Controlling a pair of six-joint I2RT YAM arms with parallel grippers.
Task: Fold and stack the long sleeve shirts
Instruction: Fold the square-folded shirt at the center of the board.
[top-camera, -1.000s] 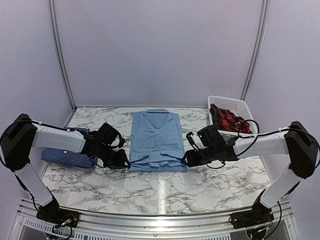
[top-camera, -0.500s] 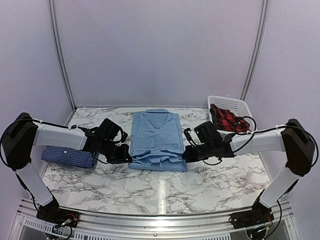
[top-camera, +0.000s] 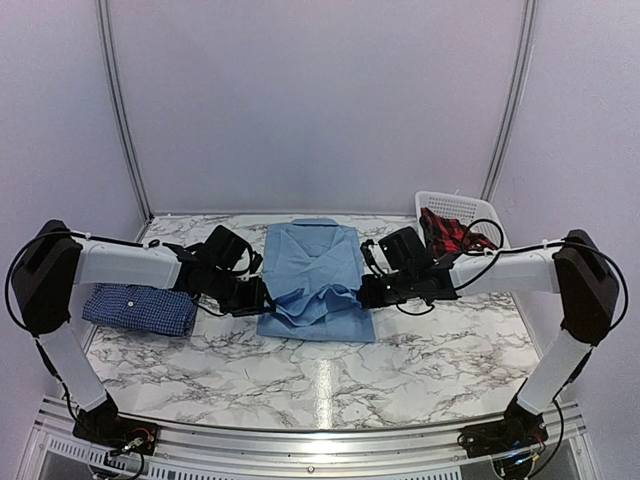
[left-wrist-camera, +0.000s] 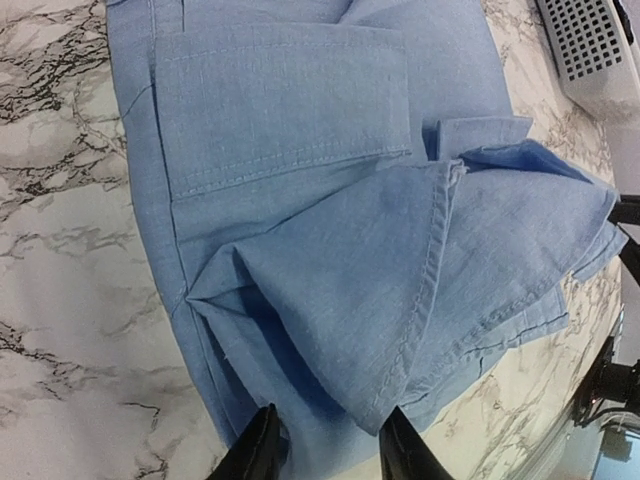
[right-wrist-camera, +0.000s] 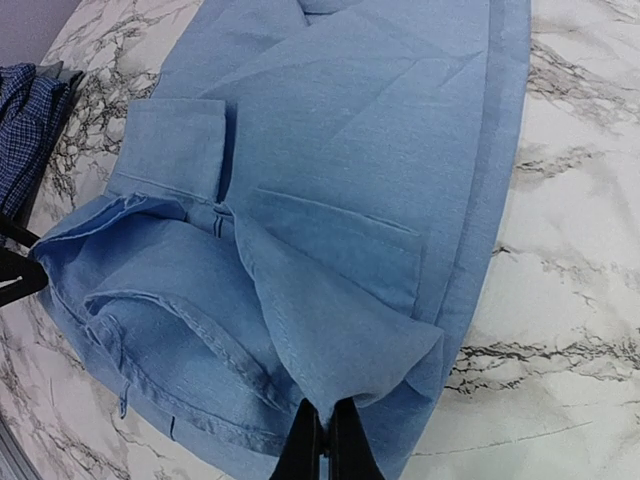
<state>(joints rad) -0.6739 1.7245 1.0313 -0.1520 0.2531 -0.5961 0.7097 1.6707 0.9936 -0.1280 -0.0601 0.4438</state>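
Note:
The light blue long sleeve shirt (top-camera: 315, 262) lies folded in the middle of the marble table, collar at the far end. Its lower hem is raised into a loose fold (left-wrist-camera: 430, 290) over the body. My left gripper (top-camera: 262, 297) is at the shirt's left side; in the left wrist view (left-wrist-camera: 330, 445) its jaws stand apart with the fold's corner hanging between them. My right gripper (top-camera: 365, 293) is shut on the right corner of the lifted hem (right-wrist-camera: 325, 440). The dark blue checked shirt (top-camera: 135, 308) lies folded at the left, under my left arm.
A white basket (top-camera: 455, 205) holding a red plaid cloth (top-camera: 455, 235) stands at the back right, just behind my right arm. The checked shirt's edge (right-wrist-camera: 22, 130) shows at the left of the right wrist view.
Both grippers have moved away from the table's near edge, carrying the light blue shirt's lower hem up over its body. The left jaws shut and then came apart; the right ones shut.

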